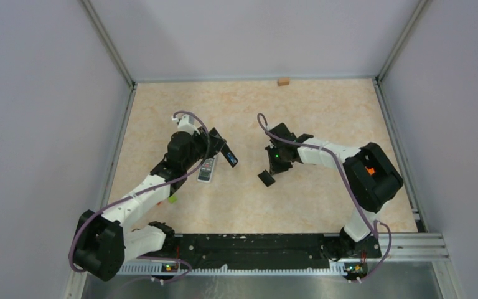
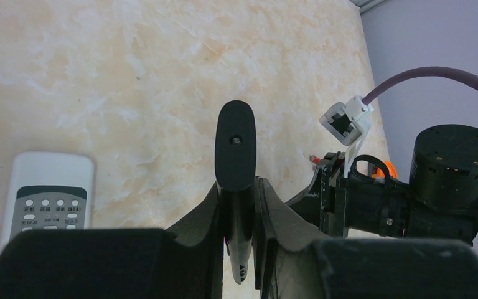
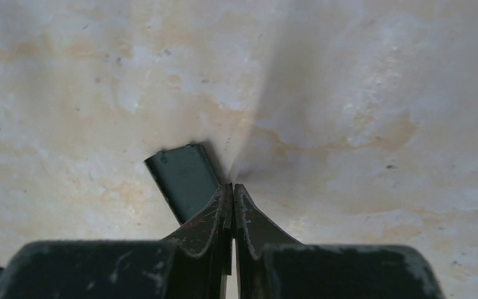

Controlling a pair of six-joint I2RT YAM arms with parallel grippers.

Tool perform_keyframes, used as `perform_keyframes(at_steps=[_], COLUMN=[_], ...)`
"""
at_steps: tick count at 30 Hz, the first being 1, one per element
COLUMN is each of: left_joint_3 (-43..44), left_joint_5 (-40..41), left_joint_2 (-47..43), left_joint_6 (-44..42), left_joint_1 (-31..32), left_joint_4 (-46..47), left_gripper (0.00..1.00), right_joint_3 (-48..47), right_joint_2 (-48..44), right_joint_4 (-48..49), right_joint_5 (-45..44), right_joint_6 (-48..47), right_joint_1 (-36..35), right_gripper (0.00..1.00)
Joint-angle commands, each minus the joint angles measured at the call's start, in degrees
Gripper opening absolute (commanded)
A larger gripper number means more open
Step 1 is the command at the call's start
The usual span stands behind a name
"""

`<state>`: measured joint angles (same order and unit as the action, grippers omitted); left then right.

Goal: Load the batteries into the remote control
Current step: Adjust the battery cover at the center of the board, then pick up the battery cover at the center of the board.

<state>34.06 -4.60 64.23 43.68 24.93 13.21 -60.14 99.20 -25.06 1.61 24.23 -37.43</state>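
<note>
My left gripper (image 1: pixel 221 149) (image 2: pixel 241 182) is shut on a black remote control (image 1: pixel 229 156) (image 2: pixel 235 146), held edge-on above the table. A white remote control (image 1: pixel 206 169) (image 2: pixel 48 199) lies face up just left of it. My right gripper (image 1: pixel 271 168) (image 3: pixel 232 185) is shut, tips down at the table. It sits against the right edge of a flat black battery cover (image 1: pixel 266 178) (image 3: pixel 183 179) that lies there. No battery shows clearly. Only a tiny red tip (image 2: pixel 315 159) peeks out beside the right arm.
A small orange block (image 1: pixel 282 81) sits at the back wall. A lime-green piece (image 1: pixel 172 199) lies under the left forearm. Metal frame rails (image 1: pixel 115 124) border the table left and right. The right arm's wrist (image 2: pixel 448 180) is close on the right of the held remote.
</note>
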Motion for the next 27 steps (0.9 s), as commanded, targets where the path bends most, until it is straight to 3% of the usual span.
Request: perform_keyframes(at_steps=[1,6,10,12,16,20,27], left_joint_3=[1.0,1.1,1.2,1.2,1.0,0.8,0.7], left_joint_5=[0.7,2.6,8.0,10.9,15.1,13.3,8.8], left_joint_2=[-1.3,-2.7,-5.3,-7.2,-10.1,-11.7,-10.9], left_joint_6=[-0.5,-0.8,-0.7,-0.2,2.0,4.6,6.5], left_joint_1=[-0.3,-0.5,-0.9,-1.3,-3.5,-8.0,-12.1], left_joint_4=[2.2,1.1,-2.4,-4.4,-8.6,-11.7,-11.4], left_gripper=[0.0,0.0,0.0,0.0,0.0,0.0,0.0], right_joint_3=[-1.3,-0.3,0.1,0.4,1.6,3.0,1.5], right_joint_2=[-0.9,-4.3,-7.8,-9.0,-9.4,-9.3,-8.7], right_joint_4=[1.4,3.4,2.5,1.8,-0.6,-4.3,-4.2], right_joint_5=[9.3,7.8,4.5,2.4,-0.2,-2.3,-0.5], right_joint_6=[-2.5,-5.8,-16.6,-21.7,-32.6,-43.4,-51.0], right_joint_1=[-0.5,-1.7,-7.1,-9.5,-11.8,-12.2,-12.8], right_gripper=[0.05,0.09,0.32,0.37,0.41,0.41,0.4])
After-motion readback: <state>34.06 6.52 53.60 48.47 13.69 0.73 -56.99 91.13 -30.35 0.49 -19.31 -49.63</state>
